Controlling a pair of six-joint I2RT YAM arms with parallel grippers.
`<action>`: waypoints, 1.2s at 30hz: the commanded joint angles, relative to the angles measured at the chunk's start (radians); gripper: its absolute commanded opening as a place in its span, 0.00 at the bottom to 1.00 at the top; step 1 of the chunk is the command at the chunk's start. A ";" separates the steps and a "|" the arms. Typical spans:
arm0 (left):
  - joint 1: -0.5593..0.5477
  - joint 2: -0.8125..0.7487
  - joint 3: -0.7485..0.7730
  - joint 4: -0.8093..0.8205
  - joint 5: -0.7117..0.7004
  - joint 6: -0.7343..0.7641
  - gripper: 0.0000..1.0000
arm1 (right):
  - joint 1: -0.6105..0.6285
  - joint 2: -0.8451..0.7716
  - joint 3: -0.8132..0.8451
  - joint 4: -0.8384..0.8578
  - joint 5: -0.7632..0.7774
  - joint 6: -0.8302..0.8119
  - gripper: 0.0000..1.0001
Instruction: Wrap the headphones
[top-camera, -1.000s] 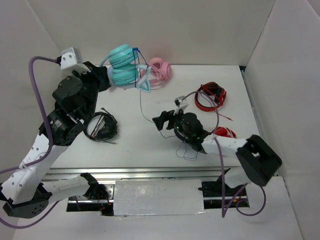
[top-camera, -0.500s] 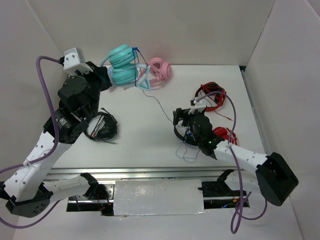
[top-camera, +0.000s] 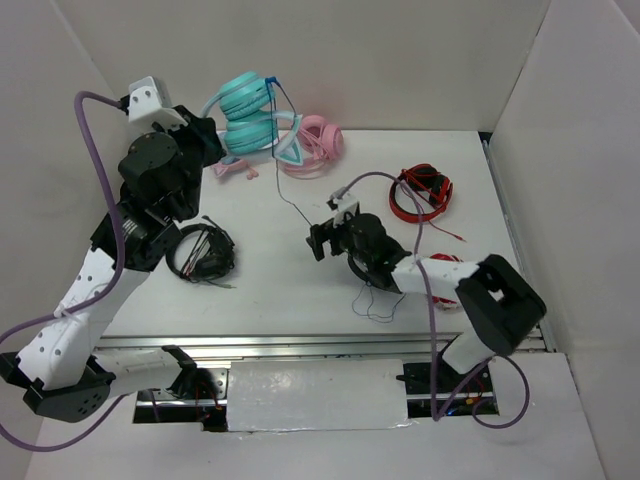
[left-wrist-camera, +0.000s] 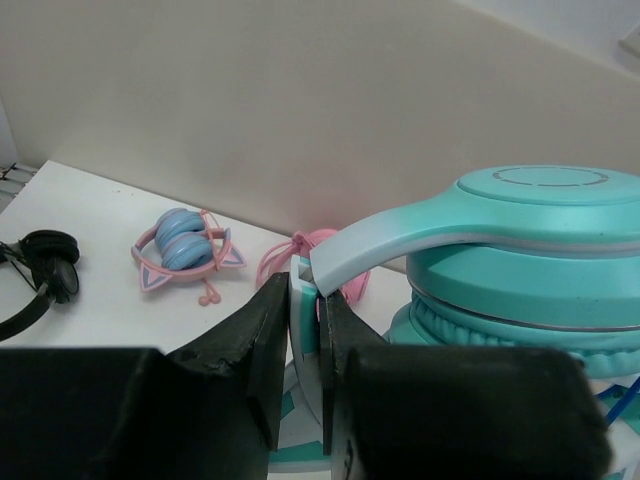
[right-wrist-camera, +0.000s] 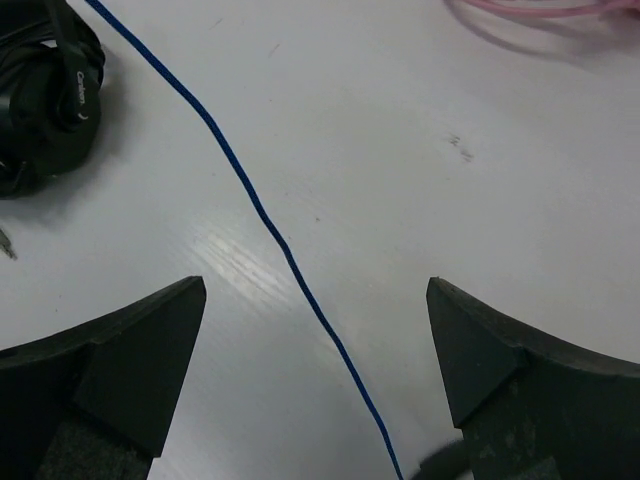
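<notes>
With my left gripper (left-wrist-camera: 305, 300) clamping the raised headphones (top-camera: 248, 112), my spread right gripper (right-wrist-camera: 315, 290) now straddles their cable (right-wrist-camera: 270, 235), ready to grab.

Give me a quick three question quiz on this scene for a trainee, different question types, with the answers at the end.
1. True or false: the left jaws are shut on the headband of the teal headphones.
2. What runs between the open right jaws? A, a red cable; B, the blue cable; C, a pink headband.
3. Fill in the colour: the headphones lying beside the left forearm are ___.
Key: 1 true; 2 B; 3 black.
</notes>
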 joint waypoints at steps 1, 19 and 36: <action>0.011 -0.036 0.071 0.106 0.003 -0.029 0.00 | 0.023 0.133 0.194 -0.010 -0.091 0.029 1.00; 0.116 0.082 0.186 0.049 -0.040 -0.067 0.00 | 0.338 0.221 0.208 -0.134 -0.181 0.169 0.00; 0.290 0.513 0.259 -0.100 -0.129 -0.191 0.00 | 0.726 -0.294 0.307 -0.640 0.591 0.075 0.00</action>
